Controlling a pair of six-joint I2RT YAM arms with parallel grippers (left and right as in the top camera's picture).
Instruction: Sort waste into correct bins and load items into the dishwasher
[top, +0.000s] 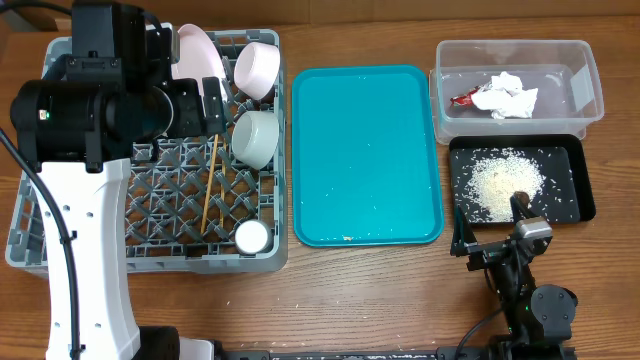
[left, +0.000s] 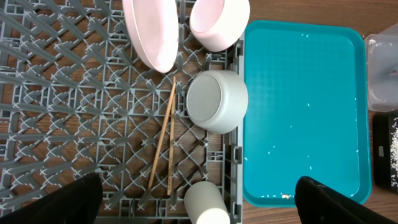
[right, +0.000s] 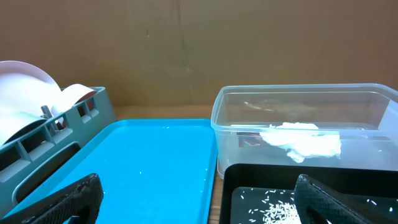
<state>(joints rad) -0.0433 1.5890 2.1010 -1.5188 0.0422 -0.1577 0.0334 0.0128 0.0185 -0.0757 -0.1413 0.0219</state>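
Observation:
The grey dish rack (top: 200, 262) holds the pink plate (top: 195, 50), pinkish bowl (top: 257, 68), grey-green bowl (top: 257, 138), white cup (top: 251, 236) and chopsticks (top: 210, 185). My left gripper (left: 199, 199) is open and empty high above the rack's right side. The clear tub (top: 590, 80) holds the white napkin (top: 508, 97) and red wrapper (top: 463, 99). The black tray (top: 580, 190) holds rice (top: 500, 180). I cannot make out the brown lump. My right gripper (right: 202, 199) is open and empty, low at the black tray's front left corner (top: 490, 228).
The teal tray (top: 365, 150) lies between the rack and the bins, with a few stray rice grains near its front edge. My left arm (top: 100, 90) hangs over the rack's back left. Bare wooden table runs along the front.

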